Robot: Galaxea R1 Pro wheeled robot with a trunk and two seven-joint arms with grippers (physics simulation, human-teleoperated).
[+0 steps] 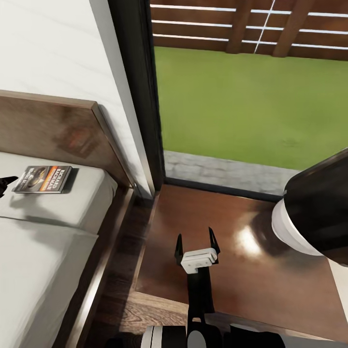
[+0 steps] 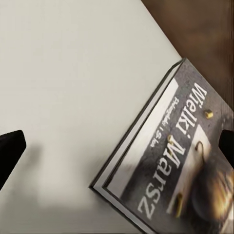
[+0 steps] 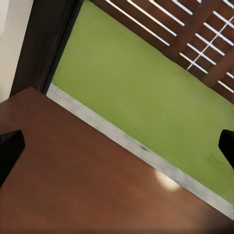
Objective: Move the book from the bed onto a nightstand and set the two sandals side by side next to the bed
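So, book point(image 1: 43, 179) lying flat on the bed point(image 1: 43, 241) mattress near the headboard point(image 1: 58, 130), left tool point(image 2: 117, 148) spread wide, one finger over the cover, right tool point(image 1: 196, 243) released, hovering over the glossy nightstand point(image 1: 270, 270) surface by the window point(image 1: 241, 82)

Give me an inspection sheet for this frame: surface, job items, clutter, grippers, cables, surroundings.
Surface: glossy dark-brown nightstand top, bare where visible, beside the bed.
Job's things: book lies flat on the pale mattress near the headboard.
Clutter: nothing seen.
Grippers: right gripper open above the nightstand, holding nothing; left gripper open, one finger over the book, the other over the mattress, no grip seen.
Cables: nothing seen.
Surroundings: white wall, dark-framed window, green lawn, brown slatted fence outside.
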